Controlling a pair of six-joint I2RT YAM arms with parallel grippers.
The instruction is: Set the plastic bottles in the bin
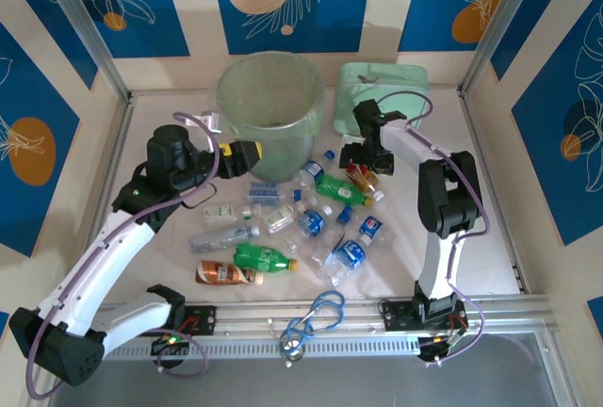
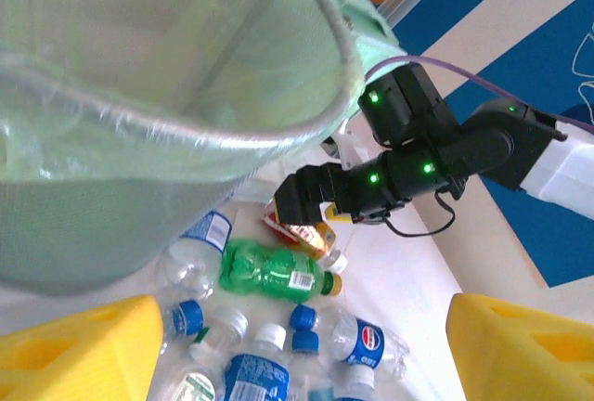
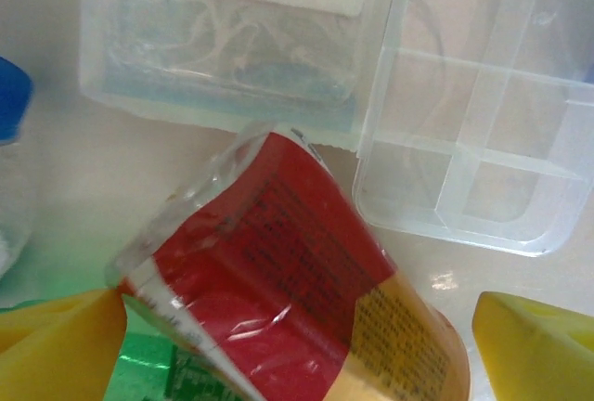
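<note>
1. The left arm reaches from the near-left corner with its elbow bent. It holds the left gripper [image 1: 252, 153] level beside the rim of the bin [image 1: 236, 110], its yellow fingers wide apart with nothing between them.
2. The right arm rises, folds leftward and tips the right gripper [image 1: 361, 160] down over the red-labelled bottle [image 3: 278, 262]. Its fingers are spread either side of the bottle and not clamped.
3. The plastic bottles [image 1: 311, 223] lie scattered on the table [image 1: 400, 270] in front of the bin.
4. One clear bottle [image 2: 357, 341] has a blue label with a round red, white and blue emblem. The green bottle [image 2: 269, 271] shows a barcode. The red label's print is too blurred to read.
</note>
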